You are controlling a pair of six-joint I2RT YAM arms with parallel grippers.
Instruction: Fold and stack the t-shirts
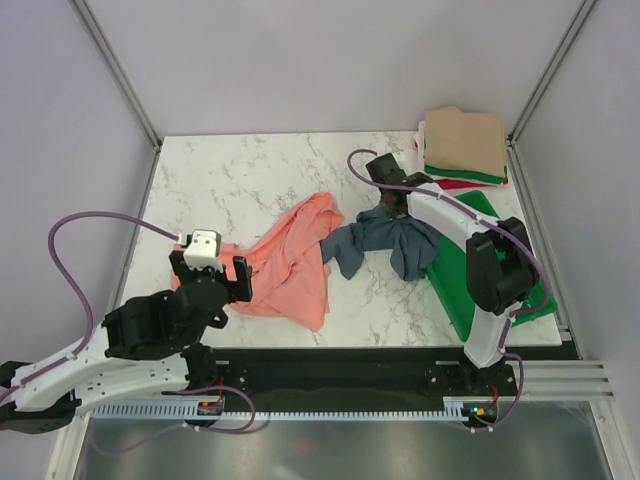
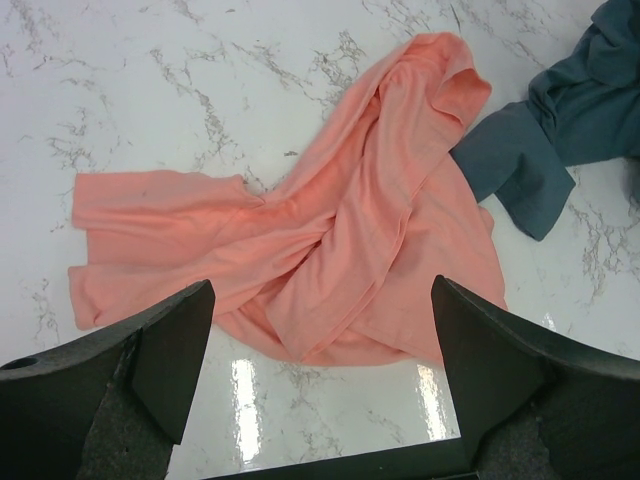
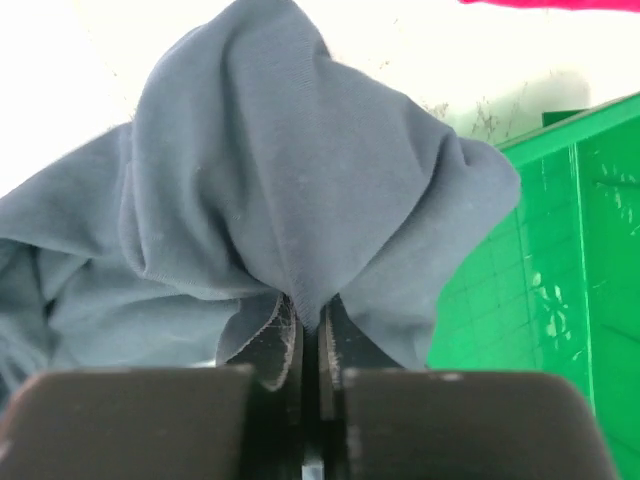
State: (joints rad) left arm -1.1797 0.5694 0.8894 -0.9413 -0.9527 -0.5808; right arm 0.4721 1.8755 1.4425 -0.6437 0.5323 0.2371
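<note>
top external view: the salmon-pink shirt (image 1: 295, 265) lay crumpled on the marble table (image 1: 240, 180), left of centre. the slate blue-grey shirt (image 1: 400, 242) was bunched just to its right, the two touching. the left gripper (image 1: 210, 268) hung over the pink shirt's left edge. the right gripper (image 1: 388, 205) was down at the top of the blue-grey heap. the tan shirt (image 1: 465, 142) lay folded in the far right corner, with green, white and red edges showing beneath it. the green tray (image 1: 470, 285) lay along the right side under the right arm.

left wrist view: the fingers (image 2: 150, 370) stood spread wide with nothing between them. the pink shirt lay wrinkled on the table beyond them, a blue-grey sleeve touching its upper right edge.

right wrist view: the jaws were pinched tight on a fold of the blue-grey shirt, which draped up and over them. the tray's green wall showed to the right, and a strip of red ran along the top.
</note>
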